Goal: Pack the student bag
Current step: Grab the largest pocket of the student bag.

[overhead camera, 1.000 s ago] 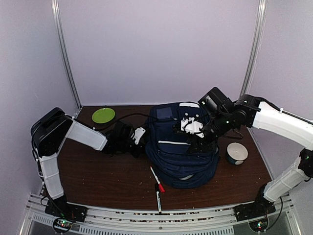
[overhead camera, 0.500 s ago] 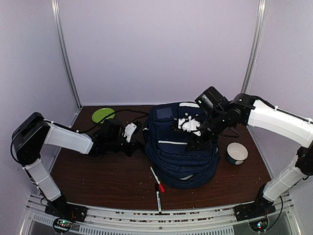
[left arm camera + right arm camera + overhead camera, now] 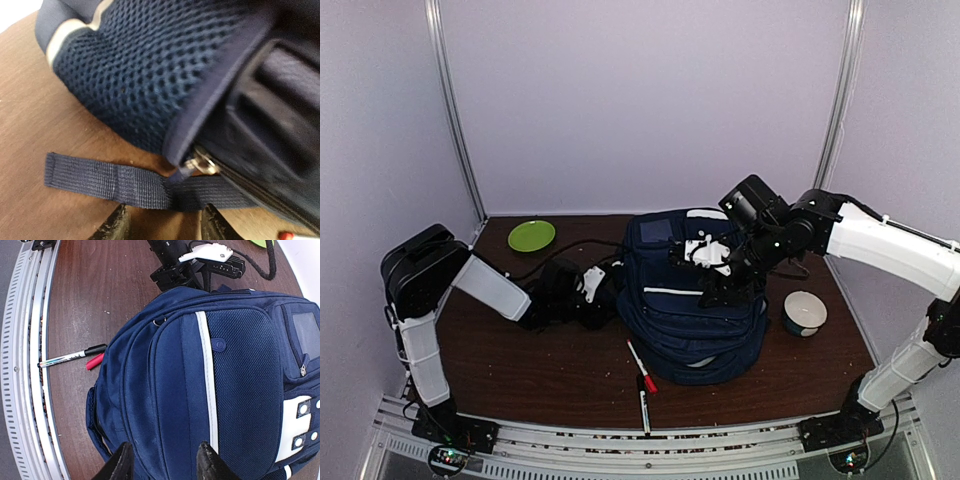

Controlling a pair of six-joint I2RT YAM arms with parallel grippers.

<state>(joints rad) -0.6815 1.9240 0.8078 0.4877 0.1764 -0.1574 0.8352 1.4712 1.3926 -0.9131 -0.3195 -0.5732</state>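
Note:
The student bag [image 3: 690, 300], navy blue with white stripes, lies in the middle of the table with its zips closed. My left gripper [image 3: 592, 290] is low at the bag's left side, also seen from the right wrist as the left gripper [image 3: 200, 262]. In the left wrist view the left gripper [image 3: 165, 220] is open, and a loose navy strap [image 3: 100, 180] lies flat on the wood just past its fingertips, below a metal zip puller [image 3: 202, 165]. My right gripper [image 3: 718, 288] hovers over the bag's front, and the right gripper [image 3: 165, 460] is open and holds nothing.
A white marker with a black cap [image 3: 643, 400] and a red pen [image 3: 640, 365] lie in front of the bag. A green plate [image 3: 531, 235] sits at the back left. A white bowl [image 3: 805, 312] stands to the right of the bag.
My left gripper has gone from shut to open; it drew back to the left, then returned towards the bag's left side. The right gripper has widened a little and barely moved.

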